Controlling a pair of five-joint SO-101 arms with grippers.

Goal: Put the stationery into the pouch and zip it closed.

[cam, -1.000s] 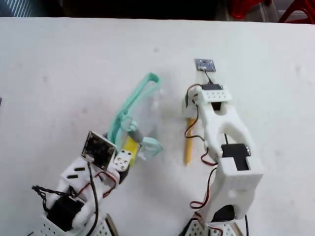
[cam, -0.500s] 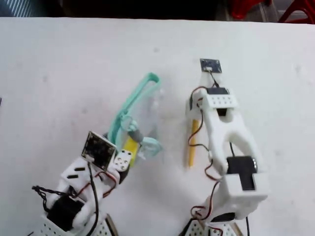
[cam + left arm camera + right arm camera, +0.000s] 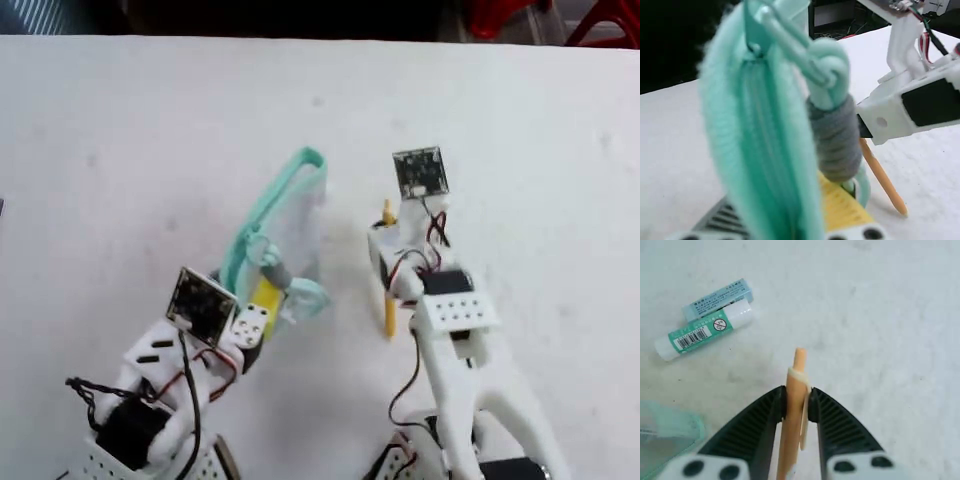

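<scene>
1. One pouch (image 3: 285, 215), mint-green zip edge with clear sides, stands upright on its edge on the white worktop (image 3: 120, 130), left of the right arm.
2. One left tool (image 3: 268, 290), closed on the pouch's near end beside the zip.
3. One right tool (image 3: 796, 392), black jaws clamped on the orange pen (image 3: 792, 410).
4. The pen slants, pointed end down toward the worktop, just right of the pouch and apart from it.
5. Two small tubes, one pale blue (image 3: 717, 299) and one green-and-white (image 3: 702, 330), lie touching side by side on the worktop near a pouch corner.
</scene>
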